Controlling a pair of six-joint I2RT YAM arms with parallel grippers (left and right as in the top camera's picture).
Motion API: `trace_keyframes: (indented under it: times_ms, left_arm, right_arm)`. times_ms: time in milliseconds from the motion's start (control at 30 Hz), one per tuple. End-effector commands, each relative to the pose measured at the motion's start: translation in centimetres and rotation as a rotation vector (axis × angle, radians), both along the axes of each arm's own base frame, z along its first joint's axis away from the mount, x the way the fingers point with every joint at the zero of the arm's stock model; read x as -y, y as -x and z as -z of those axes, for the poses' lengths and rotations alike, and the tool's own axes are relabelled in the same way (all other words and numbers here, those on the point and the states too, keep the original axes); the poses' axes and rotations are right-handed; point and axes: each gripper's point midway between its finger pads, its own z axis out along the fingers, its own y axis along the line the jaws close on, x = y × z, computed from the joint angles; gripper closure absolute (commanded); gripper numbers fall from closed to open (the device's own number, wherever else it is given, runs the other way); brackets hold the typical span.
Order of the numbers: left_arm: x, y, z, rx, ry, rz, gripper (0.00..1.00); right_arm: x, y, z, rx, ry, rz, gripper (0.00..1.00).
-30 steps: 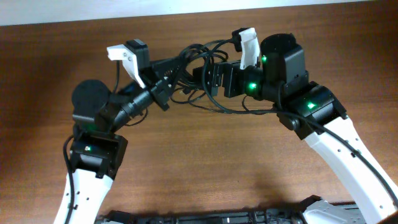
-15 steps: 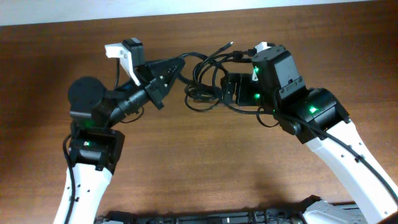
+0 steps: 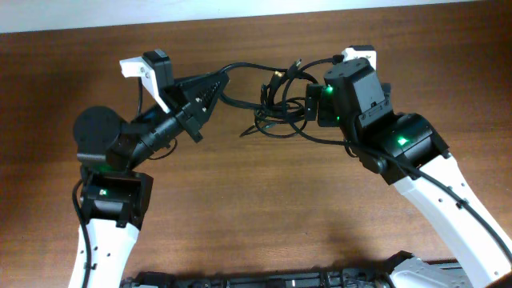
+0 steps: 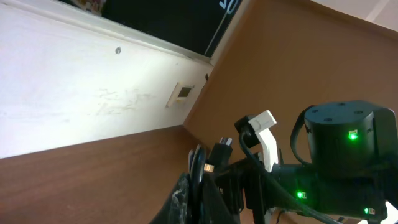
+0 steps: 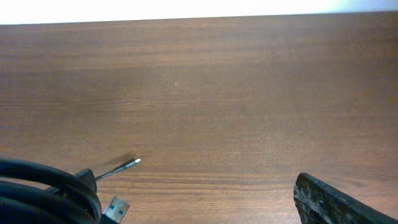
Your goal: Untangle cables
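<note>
Left pincer (image 3: 222, 78) is clamped tight on one strand of the cables (image 3: 276, 108), whose knotted bundle sits over the counter (image 3: 264, 208) just beside right pincer (image 3: 309, 102); I think it holds so that loops can be drawn apart. Right pincer is open nearly all the way.

The cables (image 3: 276, 104) are thin black cords, all mixed up in one loopy bunch btw my two grippers. One cord runs out of the bunch & into my left gripper (image 3: 214, 86), pinched in there. A plug w/ a gold ring (image 4: 214, 163) sticks up just past those jaws. The rest of the bunch sits right at my right gripper (image 3: 314, 102), loops going over & under each other. Low on that gripper's left side are fat black coils, w/ a flat silver plug (image 5: 115, 208) & a thin pin tip (image 5: 130, 163) poking out.
</note>
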Motion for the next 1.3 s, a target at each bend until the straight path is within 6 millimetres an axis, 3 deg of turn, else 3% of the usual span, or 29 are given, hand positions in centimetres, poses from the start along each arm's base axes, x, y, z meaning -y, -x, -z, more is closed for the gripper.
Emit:
trace_keyframes:
  times_ms: [0, 67, 200, 233, 267, 467, 500, 533, 600, 700, 733, 767, 800, 867, 900, 933, 1033, 1133, 1200, 1267]
  left_arm:
    - [-1.1, 1.2, -3.5, 0.106, 0.018, -0.032, 1.0]
    - [-0.9, 1.4, -3.4, 0.106, 0.015, -0.014, 1.0]
    - [-0.8, 1.7, -3.4, 0.106, 0.012, 0.005, 1.0]
    - [-0.8, 1.7, -3.3, 0.104, 0.011, 0.005, 1.0]
    - [-0.8, 1.6, -3.2, 0.099, 0.011, 0.002, 1.0]
    - [-1.1, 1.1, -3.1, 0.108, 0.002, -0.036, 1.0]
    - [-1.3, 0.9, -3.2, 0.106, 0.004, -0.051, 0.92]
    - [-1.5, 0.6, -3.2, 0.105, 0.006, -0.068, 0.78]
    - [-1.7, -0.2, -2.5, 0.131, -0.039, -0.097, 0.69]
    - [-2.3, -2.7, 0.6, 0.022, -0.071, -0.164, 0.58]
    - [-2.2, -3.0, 0.9, 0.012, -0.073, -0.164, 0.48]
    - [-2.2, -3.3, 1.4, -0.003, -0.076, -0.163, 0.31]
    - [-2.2, -3.5, 1.8, -0.018, -0.08, -0.162, 0.26]
    - [-1.9, -3.6, 3.7, -0.036, -0.151, -0.142, 0.21]
    - [-1.5, -3.2, 4.2, -0.019, -0.184, -0.109, 0.18]
    - [-0.4, -1.8, 4.5, 0.037, -0.229, -0.009, 0.08]
    - [2.4, 3.8, 4.3, 0.265, -0.286, 0.35, 0.04]
    - [2.6, 4.8, 4.3, 0.285, -0.278, 0.406, 0.01]
    - [2.8, 5.4, 4.1, 0.299, -0.268, 0.443, 0.01]
    - [3.0, 7.7, 3.7, 0.323, -0.231, 0.569, 0.01]
  right_arm:
    - [2.2, -1.1, -0.3, 0.034, 0.208, -0.027, 0.18]
    - [2.0, -1.4, -0.7, 0.053, 0.218, -0.041, 0.37]
    - [1.7, -2.2, -1.6, 0.093, 0.279, -0.097, 0.54]
    - [1.5, -2.4, -1.9, 0.108, 0.271, -0.097, 0.81]
    - [1.4, -2.6, -2.2, 0.124, 0.264, -0.094, 0.96]
    - [0.9, -3.4, -3.5, 0.176, 0.363, -0.182, 0.96]
    - [0.1, -3.5, -3.5, 0.178, 0.359, -0.236, 0.96]
    - [-0.9, -3.5, -3.4, 0.183, 0.349, -0.297, 0.96]
    - [-3.2, -3.2, -3.4, 0.202, 0.336, -0.453, 0.96]
    - [-5.2, -2.7, -3.4, 0.216, 0.284, -0.569, 0.96]
    - [-5.2, -2.7, -3.4, 0.216, 0.284, -0.569, 0.96]
    - [-5.2, -2.7, -3.4, 0.217, 0.284, -0.569, 0.96]
    - [-5.4, -2.6, -3.5, 0.219, 0.272, -0.573, 0.96]
    - [-7.4, -1.1, -4.5, 0.251, 0.181, -0.689, 0.96]
    - [-8.2, -0.5, -5.0, 0.27, 0.146, -0.732, 0.96]
    - [-9.2, 0.4, -6.0, 0.302, 0.097, -0.795, 0.96]
    - [-10.4, 1.7, -8.4, 0.385, 0.04, -0.866, 0.96]
    - [-11.9, 2.9, -9.4, 0.422, -0.024, -0.962, 0.96]
    - [-11.9, 2.9, -9.4, 0.422, -0.024, -0.963, 0.96]
    - [-11.2, 2.3, -9.3, 0.424, 0.013, -0.919, 0.96]
